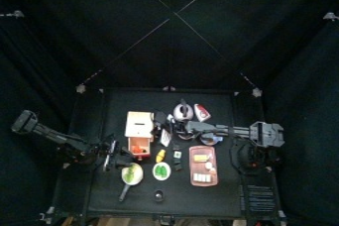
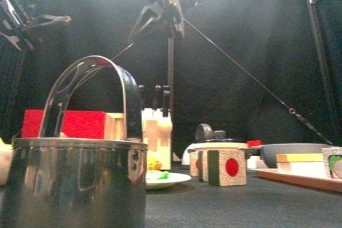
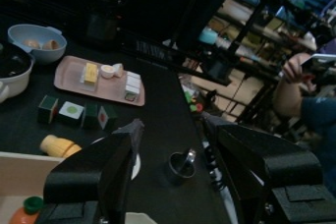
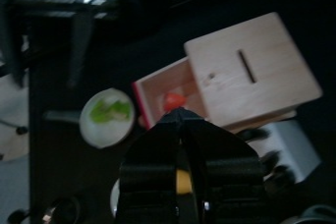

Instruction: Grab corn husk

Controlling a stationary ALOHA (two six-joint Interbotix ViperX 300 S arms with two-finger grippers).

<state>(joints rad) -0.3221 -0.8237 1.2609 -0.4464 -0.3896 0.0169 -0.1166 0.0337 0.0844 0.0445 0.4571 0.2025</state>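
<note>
The corn husk (image 1: 133, 174) is a pale green piece in a white pan (image 1: 125, 180) near the table's front left. It also shows in the right wrist view (image 4: 108, 113) and low in the front view (image 2: 162, 176). My left gripper (image 1: 109, 157) hangs just behind the pan, open and empty, with its jaws wide apart in the left wrist view (image 3: 184, 169). My right gripper (image 1: 179, 129) reaches across the middle, well behind and right of the husk. Its jaws are closed together with nothing in them (image 4: 179, 118).
A wooden box (image 1: 138, 123) with a red drawer stands behind the pan. A steel pot (image 2: 80, 177) stands close to the front camera. A pink tray (image 1: 201, 166), a light blue bowl (image 1: 162, 170), yellow corn (image 1: 161, 156) and small blocks (image 2: 221, 164) lie to the right. A person (image 3: 315, 90) sits beyond the curtains.
</note>
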